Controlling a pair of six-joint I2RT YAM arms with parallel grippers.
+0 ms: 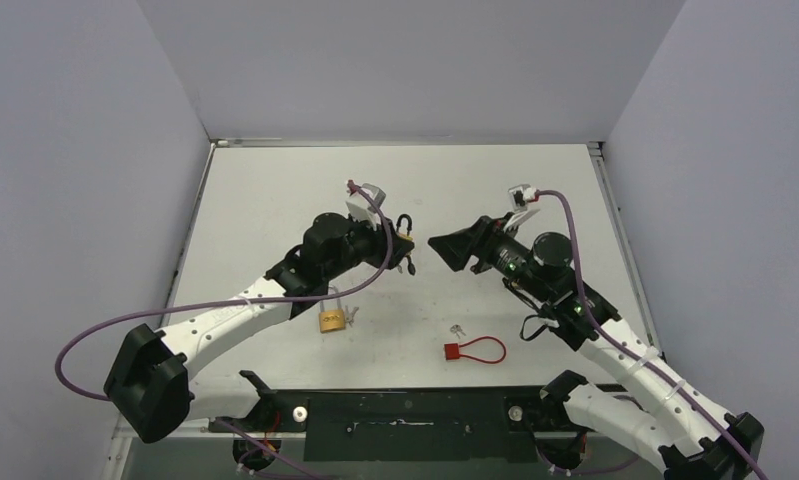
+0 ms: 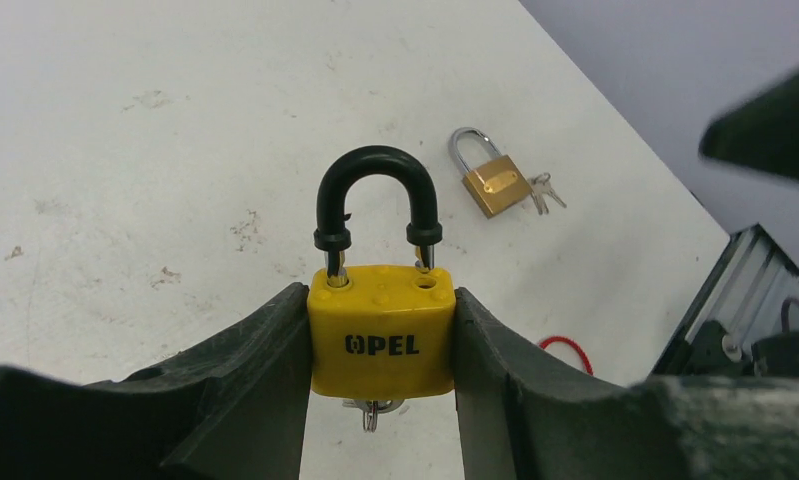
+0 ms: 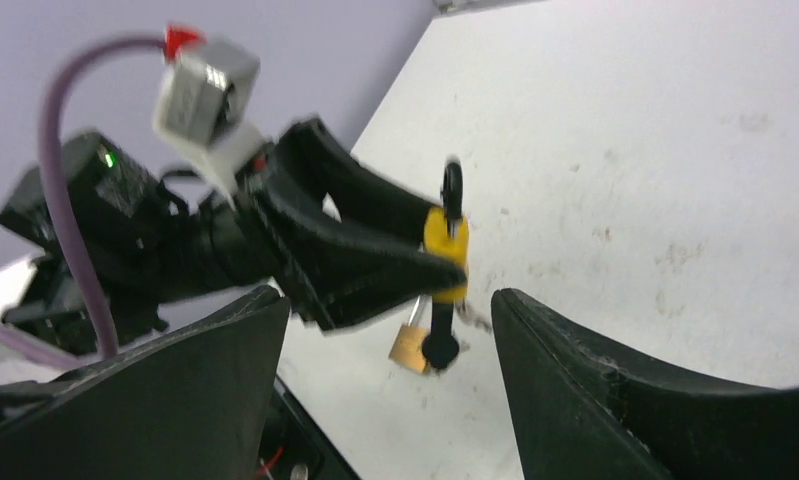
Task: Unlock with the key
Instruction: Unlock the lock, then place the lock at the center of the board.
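I'm pinching the padlock [image 2: 380, 335] in the left gripper [image 2: 380, 300], right gripper [image 3: 387, 300] spread, judging the inserted key [image 3: 440, 348] needs grasping and turning next.

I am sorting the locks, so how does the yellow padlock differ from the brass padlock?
The yellow padlock has a black shackle; the brass padlock has a silver one. The yellow padlock is clamped in the left gripper; the brass padlock lies on the table. Both have a U-shaped shackle.

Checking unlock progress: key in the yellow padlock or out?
In. The key protrudes from the yellow padlock's underside; the open right hand is clear of it.
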